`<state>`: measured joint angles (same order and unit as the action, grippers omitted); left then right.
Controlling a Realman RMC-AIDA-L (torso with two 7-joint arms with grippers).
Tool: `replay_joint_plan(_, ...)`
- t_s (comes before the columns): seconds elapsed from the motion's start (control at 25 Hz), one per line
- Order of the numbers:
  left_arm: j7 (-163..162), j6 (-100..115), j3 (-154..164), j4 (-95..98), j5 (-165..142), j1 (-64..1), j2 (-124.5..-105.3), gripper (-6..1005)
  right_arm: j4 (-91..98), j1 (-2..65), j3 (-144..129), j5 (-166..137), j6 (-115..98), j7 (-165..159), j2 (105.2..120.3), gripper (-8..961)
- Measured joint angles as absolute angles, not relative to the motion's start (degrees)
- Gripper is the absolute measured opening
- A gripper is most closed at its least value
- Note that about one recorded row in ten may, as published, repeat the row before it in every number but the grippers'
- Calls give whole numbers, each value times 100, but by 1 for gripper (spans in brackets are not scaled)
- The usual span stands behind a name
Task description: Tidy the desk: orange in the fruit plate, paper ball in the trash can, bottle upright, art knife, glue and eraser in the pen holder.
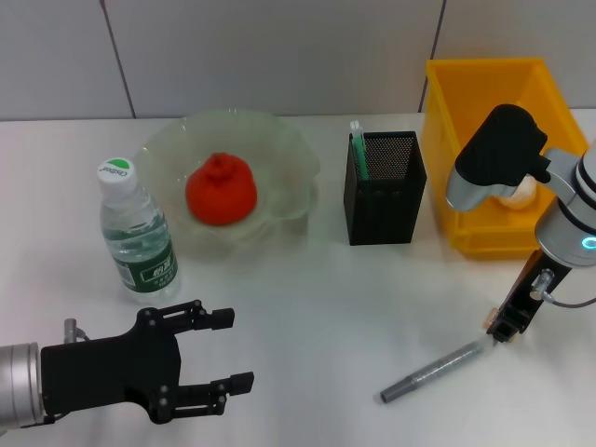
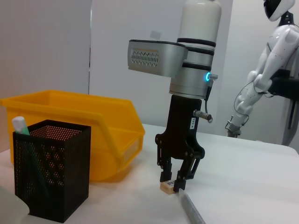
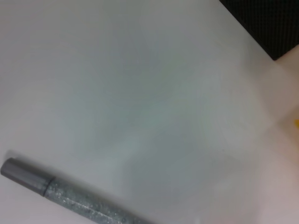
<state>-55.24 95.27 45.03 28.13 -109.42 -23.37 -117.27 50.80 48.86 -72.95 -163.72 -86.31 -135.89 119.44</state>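
White table [image 1: 307, 298]: bottle [image 1: 137, 233], fruit plate [image 1: 279, 149], pen holder [image 1: 386, 187], yellow bin [image 1: 484, 237], art knife [image 1: 433, 371], eraser [image 2: 167, 186].

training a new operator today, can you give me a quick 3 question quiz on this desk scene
1. True or false: the orange already lies in the fruit plate.
2. What is the right gripper closing on? A) the bottle B) the eraser C) the glue
3. Fill in: the bottle stands ____ on the desk, beside the plate.

Key
1. True. The paper ball is also already in the yellow trash can.
2. B. Its fingers pinch the small eraser on the desk, next to the grey art knife. The left gripper hangs open at the near edge, holding nothing.
3. upright
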Motion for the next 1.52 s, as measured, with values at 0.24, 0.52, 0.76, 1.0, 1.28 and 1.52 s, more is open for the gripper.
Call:
replay_joint_plan(0.24,-5518,9528,4500,2812,-10942,-2337,-11724,782,5064,4890,-7347,-16372,-8589,-13589,11945,307)
replay_joint_plan(0.52,-5518,9528,4497,2812,-10942,-2337,-11724,782,5053,4895,-7377,-16378,-8561,-13601,11944,296)
replay_joint_plan(0.76,-5513,9528,4483,2812,-10942,-2338,-11724,782,5104,4896,-7367,-16325,-8573,-13605,11944,290)
replay_joint_plan(1.0,-5511,9528,4482,2812,-10943,-2338,-11724,781,5915,4834,-7292,-15795,-9068,-13599,11917,289)
replay_joint_plan(1.28,-5508,9528,4482,2812,-10943,-2348,-11724,781,7190,4779,-7165,-15212,-9723,-13624,11902,289)
replay_joint_plan(1.52,-5503,9529,4482,2812,-10943,-2361,-11724,781,7968,5015,-6554,-15160,-9892,-13747,11893,288)
